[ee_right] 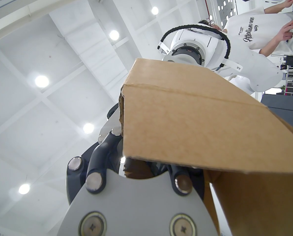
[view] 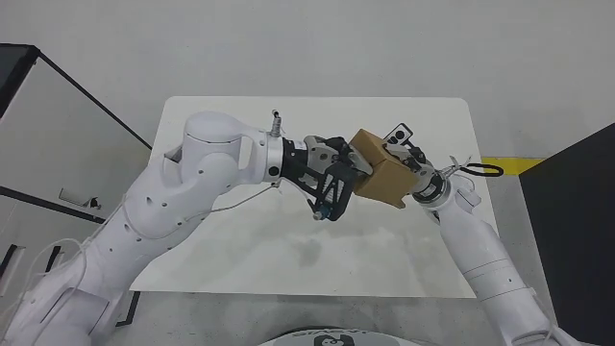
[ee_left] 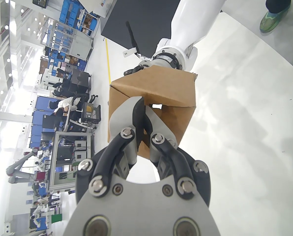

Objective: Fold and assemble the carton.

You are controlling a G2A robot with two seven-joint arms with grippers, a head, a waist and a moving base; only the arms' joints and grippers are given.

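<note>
A brown cardboard carton [view: 381, 170] hangs above the middle-right of the white table [view: 231, 250], held between both arms. My left gripper [ee_left: 142, 104] comes in from the left and is shut on the edge of a carton [ee_left: 158, 87] wall, beside a folded flap with a dark gap under it. In the top view the left gripper [view: 352, 165] touches the carton's left side. My right gripper [view: 413, 167] holds the opposite side from the right. In the right wrist view the carton [ee_right: 198, 128] covers that gripper's fingertips, with cardboard lying between the finger links.
A small black piece [view: 399, 135] with round holes sits on my right gripper's wrist, just behind the carton. A dark panel [view: 577, 221] stands off the table's right edge and a glass-and-black frame [view: 38, 125] off its left. The near half of the table is bare.
</note>
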